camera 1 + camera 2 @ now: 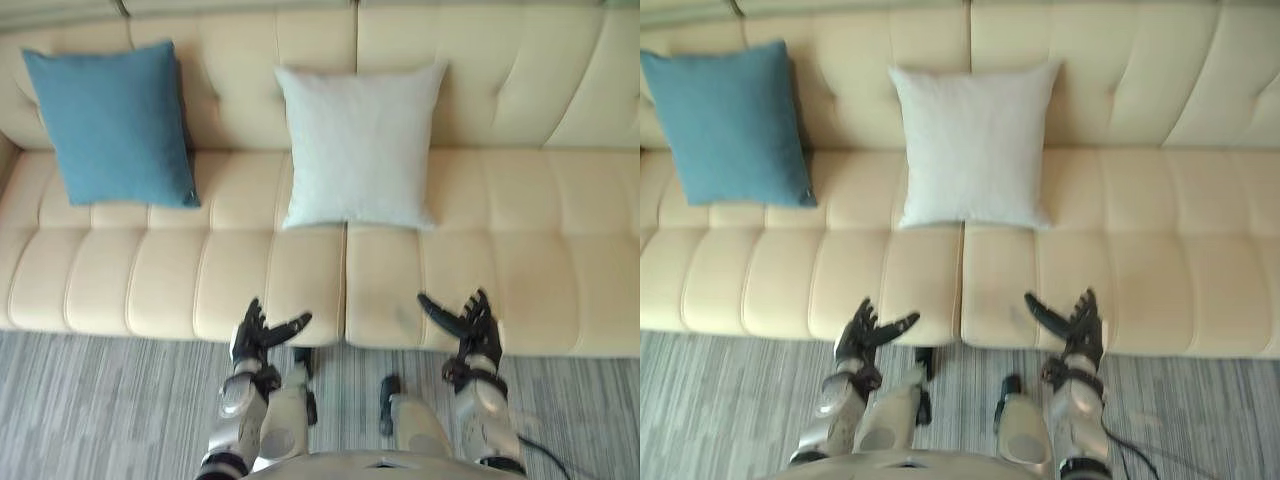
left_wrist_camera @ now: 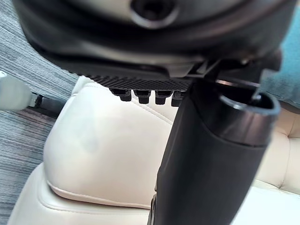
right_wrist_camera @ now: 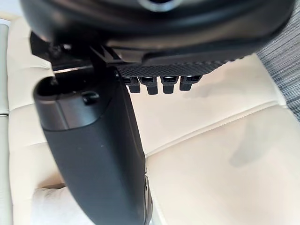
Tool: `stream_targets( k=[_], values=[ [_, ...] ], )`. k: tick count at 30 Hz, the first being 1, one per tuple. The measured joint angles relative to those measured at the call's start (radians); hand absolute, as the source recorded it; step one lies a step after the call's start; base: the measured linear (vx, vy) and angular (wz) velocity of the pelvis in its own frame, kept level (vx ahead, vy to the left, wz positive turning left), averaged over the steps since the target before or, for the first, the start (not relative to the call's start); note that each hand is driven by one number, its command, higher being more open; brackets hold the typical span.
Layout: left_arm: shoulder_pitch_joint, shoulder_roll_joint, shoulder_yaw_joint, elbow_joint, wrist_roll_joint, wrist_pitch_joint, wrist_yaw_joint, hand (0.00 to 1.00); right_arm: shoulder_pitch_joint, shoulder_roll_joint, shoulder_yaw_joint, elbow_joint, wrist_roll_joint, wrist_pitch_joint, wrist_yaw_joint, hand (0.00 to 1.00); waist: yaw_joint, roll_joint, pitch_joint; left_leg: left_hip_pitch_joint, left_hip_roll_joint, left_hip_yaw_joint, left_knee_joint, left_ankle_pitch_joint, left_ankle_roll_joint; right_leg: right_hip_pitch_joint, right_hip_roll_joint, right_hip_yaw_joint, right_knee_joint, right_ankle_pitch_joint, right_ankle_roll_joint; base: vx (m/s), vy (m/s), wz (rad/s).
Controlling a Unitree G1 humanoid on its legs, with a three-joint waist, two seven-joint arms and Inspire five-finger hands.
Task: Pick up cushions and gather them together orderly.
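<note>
A blue cushion (image 1: 115, 125) and a white cushion (image 1: 360, 145) stand on a cream sofa (image 1: 520, 260), each resting on its lower edge and leaning back against the backrest. Both are roughly square (no clear long axis). The blue one sits near the sofa's left end, turned slightly askew. The white one stands straight, over the seam between the two seat sections. They are apart, with a strip of bare seat between them. The seat to the right of the white cushion lies open, as does the front strip. The left hand (image 1: 255, 335) and right hand (image 1: 475, 330) hover at the seat's front edge above the striped carpet (image 1: 100, 400), fingers spread wide, holding nothing.
</note>
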Motion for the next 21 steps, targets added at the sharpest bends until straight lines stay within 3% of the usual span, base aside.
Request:
stream_targets(
  k=[7, 13, 16, 17, 18, 20, 21],
  values=[
    [0.006, 0.019, 0.077, 0.236, 0.111, 0.022, -0.013, 1.0, -0.015, 0.019, -0.046, 0.283, -0.045, 0.021, 0.026, 1.0, 0.001, -0.031, -0.043, 0.08, -0.001, 0.031, -0.004, -0.018, 0.0, 0.129, 0.01, 0.02, -0.139, 0.056, 0.01, 0.04, 0.018, -0.12],
    [-0.027, 0.023, 0.081, 0.262, 0.136, 0.023, -0.004, 1.0, -0.049, 0.029, -0.07, 0.318, -0.043, 0.038, 0.023, 1.0, 0.022, -0.043, -0.041, 0.094, 0.032, 0.11, 0.002, -0.022, 0.002, 0.105, 0.027, 0.08, -0.141, 0.107, 0.032, 0.0, 0.001, -0.39],
    [-0.064, 0.02, 0.081, 0.255, 0.136, 0.023, 0.004, 1.0, -0.072, 0.034, -0.063, 0.318, -0.041, 0.036, 0.022, 1.0, 0.025, -0.046, -0.04, 0.043, 0.079, 0.124, 0.071, -0.055, 0.02, 0.023, 0.043, 0.057, -0.034, 0.128, 0.047, -0.14, -0.031, -0.29],
    [-0.075, 0.018, 0.083, 0.249, 0.137, 0.022, 0.004, 1.0, -0.079, 0.045, -0.062, 0.316, -0.036, 0.038, 0.021, 1.0, 0.03, -0.054, -0.029, 0.037, 0.086, 0.126, 0.107, -0.071, 0.025, -0.039, 0.001, 0.001, 0.234, 0.043, -0.005, -0.21, -0.089, -0.05],
    [-0.075, 0.018, 0.083, 0.246, 0.137, 0.022, 0.005, 1.0, -0.068, 0.047, -0.057, 0.317, -0.036, 0.038, 0.02, 1.0, 0.027, -0.072, -0.037, 0.031, 0.081, 0.119, 0.139, -0.083, 0.028, -0.051, -0.037, -0.006, 0.41, 0.014, 0.01, -0.2, -0.107, 0.06],
    [-0.071, 0.018, 0.095, 0.234, 0.137, 0.021, 0.006, 1.0, -0.056, 0.047, -0.041, 0.321, -0.037, 0.037, 0.021, 1.0, 0.028, -0.092, -0.051, 0.004, 0.074, 0.098, 0.175, -0.09, 0.025, -0.036, -0.073, -0.002, 0.535, 0.033, 0.031, -0.17, -0.166, 0.28],
    [-0.074, 0.019, 0.127, 0.225, 0.137, 0.021, 0.006, 1.0, -0.073, 0.044, -0.037, 0.352, -0.037, 0.038, 0.023, 1.0, 0.031, -0.116, -0.064, -0.021, 0.07, 0.091, 0.19, -0.085, 0.015, -0.028, -0.067, -0.005, 0.501, 0.036, 0.059, -0.21, -0.247, 0.18]
  ],
)
